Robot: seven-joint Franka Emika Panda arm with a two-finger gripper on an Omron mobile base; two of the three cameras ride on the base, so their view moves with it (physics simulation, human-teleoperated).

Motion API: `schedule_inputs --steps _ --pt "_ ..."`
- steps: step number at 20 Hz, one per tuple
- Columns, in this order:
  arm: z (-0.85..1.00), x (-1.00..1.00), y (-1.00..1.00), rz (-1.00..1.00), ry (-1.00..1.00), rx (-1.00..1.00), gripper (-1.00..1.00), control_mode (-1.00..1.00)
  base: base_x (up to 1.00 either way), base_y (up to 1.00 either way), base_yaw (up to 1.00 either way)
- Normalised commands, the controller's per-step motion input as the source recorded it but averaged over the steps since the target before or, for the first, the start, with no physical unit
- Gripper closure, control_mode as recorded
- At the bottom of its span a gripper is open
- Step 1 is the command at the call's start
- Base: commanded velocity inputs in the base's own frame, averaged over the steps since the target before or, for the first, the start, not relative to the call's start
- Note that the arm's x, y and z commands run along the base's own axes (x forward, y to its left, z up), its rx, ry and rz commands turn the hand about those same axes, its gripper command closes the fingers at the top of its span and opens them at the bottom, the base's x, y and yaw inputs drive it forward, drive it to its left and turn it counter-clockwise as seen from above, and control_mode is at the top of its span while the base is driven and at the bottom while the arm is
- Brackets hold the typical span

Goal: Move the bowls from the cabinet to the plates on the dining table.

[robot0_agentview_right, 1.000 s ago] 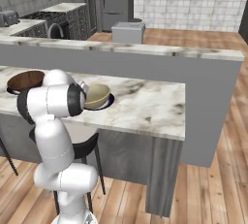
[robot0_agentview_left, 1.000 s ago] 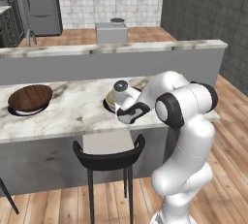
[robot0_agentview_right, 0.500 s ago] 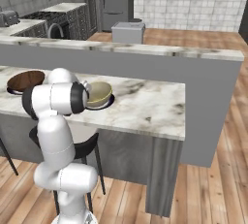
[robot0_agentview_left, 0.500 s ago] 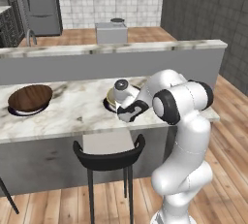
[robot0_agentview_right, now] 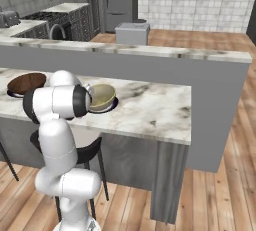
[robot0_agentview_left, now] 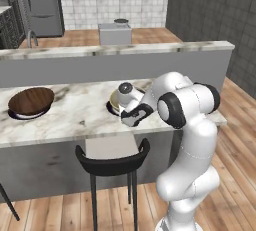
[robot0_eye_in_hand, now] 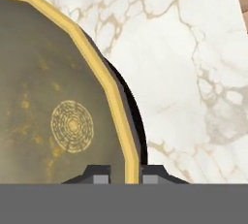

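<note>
The tan bowl [robot0_eye_in_hand: 63, 116] lies over a dark-rimmed plate [robot0_eye_in_hand: 138, 121] on the marble dining table [robot0_agentview_left: 75, 117]. My gripper [robot0_eye_in_hand: 127, 172] is shut on the bowl's yellow rim, one fingertip inside and one outside. From the base views the tan bowl [robot0_agentview_left: 115, 101] [robot0_agentview_right: 102, 96] sits just beyond my hand [robot0_agentview_left: 125, 91], with its plate [robot0_agentview_right: 113, 106] peeking out under it. The dark brown bowl [robot0_agentview_left: 31, 100] [robot0_agentview_right: 27, 81] rests on the other plate [robot0_agentview_left: 19, 116] at the table's left end. The cabinet is in the background at the upper left.
A raised grey ledge [robot0_agentview_left: 125, 50] with a marble cap runs behind the table top. A black stool [robot0_agentview_left: 112, 162] stands under the table's front edge, left of my arm. Bare marble [robot0_agentview_right: 150, 105] stretches right of the tan bowl.
My arm's elbow has shifted slightly left. The hand and the tan bowl stay in about the same place over the plate, grip unchanged.
</note>
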Motion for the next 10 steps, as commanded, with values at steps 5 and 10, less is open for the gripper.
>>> schedule_inputs --steps 5,10 --pt "0.13 -0.09 -0.01 0.05 0.00 0.02 -1.00 -1.00 0.00 0.00 0.00" --pt "0.40 0.00 -0.14 0.06 0.00 0.00 -1.00 -1.00 0.00 0.00 0.00"
